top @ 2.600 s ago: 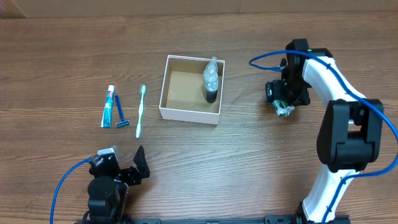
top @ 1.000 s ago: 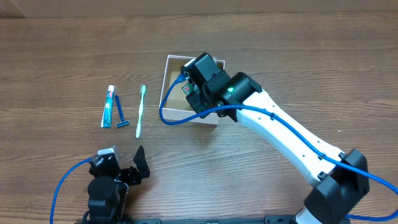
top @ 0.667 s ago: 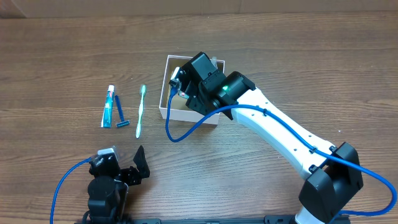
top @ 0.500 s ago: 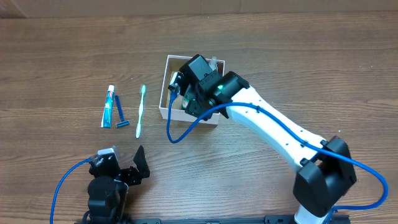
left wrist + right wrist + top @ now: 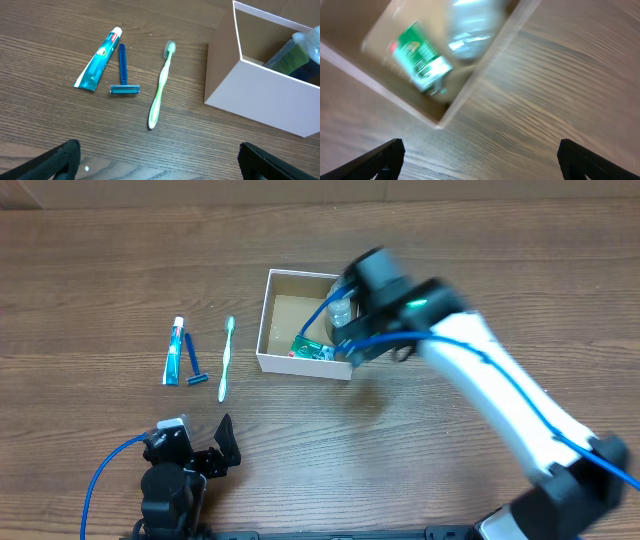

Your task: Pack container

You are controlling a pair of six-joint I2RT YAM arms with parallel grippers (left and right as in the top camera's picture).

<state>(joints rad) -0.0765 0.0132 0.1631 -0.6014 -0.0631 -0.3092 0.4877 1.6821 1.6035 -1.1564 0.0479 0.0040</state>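
Note:
The container is a square white box with a brown inside. It holds a clear bottle and a small green packet, which also shows in the right wrist view. My right gripper is open and empty, above the table just past the container's front right corner; the view is blurred. In the overhead view the right arm covers the container's back right corner. My left gripper is open and empty, low near the table's front edge, facing the toothpaste, razor, toothbrush and container.
The toothpaste, blue razor and green toothbrush lie side by side on the wooden table left of the container. The left arm's base sits at the front left.
The right arm carried the green packet from the right side over the container and let it go inside. It has now swung back right, off the box, with open jaws. Left arm unmoved.

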